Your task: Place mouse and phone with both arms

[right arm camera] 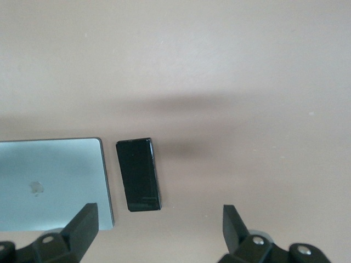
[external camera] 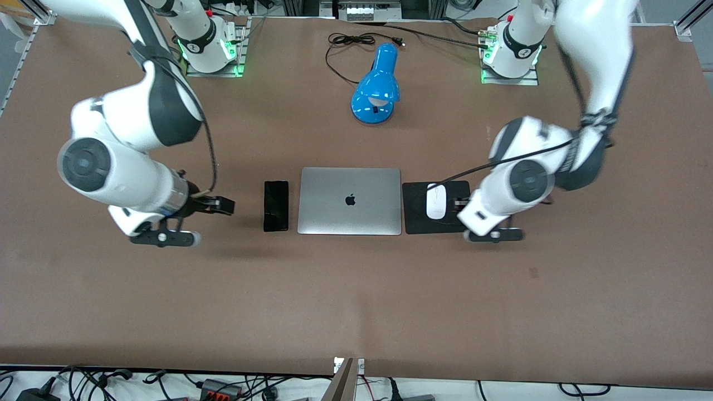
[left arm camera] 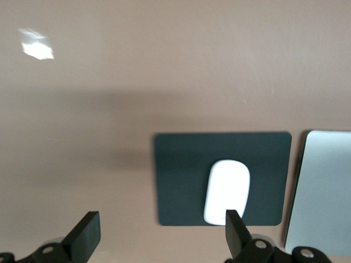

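The white mouse (external camera: 436, 201) (left arm camera: 227, 192) lies on a black square pad (external camera: 416, 214) (left arm camera: 181, 164) beside the closed silver laptop (external camera: 350, 200). My left gripper (external camera: 462, 205) (left arm camera: 162, 236) hangs open over the pad's edge toward the left arm's end, with nothing between its fingers. The black phone (external camera: 276, 205) (right arm camera: 138, 174) lies flat on the table at the laptop's edge toward the right arm's end. My right gripper (external camera: 221, 205) (right arm camera: 159, 226) is open and empty over bare table, apart from the phone toward the left arm's end.
A blue desk lamp (external camera: 376, 92) with a black cord (external camera: 348, 42) stands farther from the front camera than the laptop (right arm camera: 52, 183) (left arm camera: 323, 192). Both arm bases sit along the table's edge farthest from the front camera.
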`<action>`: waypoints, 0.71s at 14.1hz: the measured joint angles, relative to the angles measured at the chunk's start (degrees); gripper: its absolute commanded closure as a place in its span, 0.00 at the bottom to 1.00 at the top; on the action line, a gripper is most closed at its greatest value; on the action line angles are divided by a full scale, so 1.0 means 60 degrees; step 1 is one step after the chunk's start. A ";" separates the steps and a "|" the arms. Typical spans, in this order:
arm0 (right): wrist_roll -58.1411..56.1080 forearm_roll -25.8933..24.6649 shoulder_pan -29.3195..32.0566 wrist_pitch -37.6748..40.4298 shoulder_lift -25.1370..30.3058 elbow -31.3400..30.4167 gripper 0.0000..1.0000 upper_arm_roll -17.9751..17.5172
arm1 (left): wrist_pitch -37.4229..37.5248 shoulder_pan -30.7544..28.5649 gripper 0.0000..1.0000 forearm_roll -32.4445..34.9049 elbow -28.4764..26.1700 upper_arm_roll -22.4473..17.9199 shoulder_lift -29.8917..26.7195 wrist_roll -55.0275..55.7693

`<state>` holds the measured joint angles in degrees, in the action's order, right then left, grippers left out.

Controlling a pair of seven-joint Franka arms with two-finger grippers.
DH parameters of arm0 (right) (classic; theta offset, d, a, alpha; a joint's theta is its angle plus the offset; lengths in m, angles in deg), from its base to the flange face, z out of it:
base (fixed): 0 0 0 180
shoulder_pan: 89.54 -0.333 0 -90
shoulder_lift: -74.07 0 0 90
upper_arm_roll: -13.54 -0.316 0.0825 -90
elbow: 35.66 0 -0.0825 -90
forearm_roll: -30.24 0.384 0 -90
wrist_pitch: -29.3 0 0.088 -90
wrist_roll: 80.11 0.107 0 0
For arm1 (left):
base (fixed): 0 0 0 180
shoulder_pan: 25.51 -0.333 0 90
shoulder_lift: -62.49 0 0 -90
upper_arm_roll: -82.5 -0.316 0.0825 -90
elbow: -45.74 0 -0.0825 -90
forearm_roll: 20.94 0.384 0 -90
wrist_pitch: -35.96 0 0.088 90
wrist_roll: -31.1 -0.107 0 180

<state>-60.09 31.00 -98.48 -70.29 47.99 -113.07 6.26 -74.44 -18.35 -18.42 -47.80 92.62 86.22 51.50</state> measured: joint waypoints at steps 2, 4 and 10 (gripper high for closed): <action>-0.0002 -0.0003 0.0303 0.0207 0.0236 0.0233 0.00 0.0009 | 0.0698 -0.1000 0.00 -0.0219 0.0278 0.0006 -0.0890 -0.1402; -0.0279 -0.0011 0.0779 0.0513 0.0429 0.0301 0.00 0.0033 | 0.1993 -0.1975 0.00 -0.0766 0.1052 -0.0012 -0.1433 -0.2435; -0.2671 -0.0016 0.1481 0.0670 0.1370 0.0390 0.00 0.1152 | 0.3555 -0.2046 0.00 -0.0622 0.2340 -0.0039 -0.1650 -0.2553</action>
<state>-76.11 30.90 -89.59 -66.27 56.21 -110.72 13.17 -53.11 -30.62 -22.15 -33.76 92.39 76.32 36.19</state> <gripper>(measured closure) 0.000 0.000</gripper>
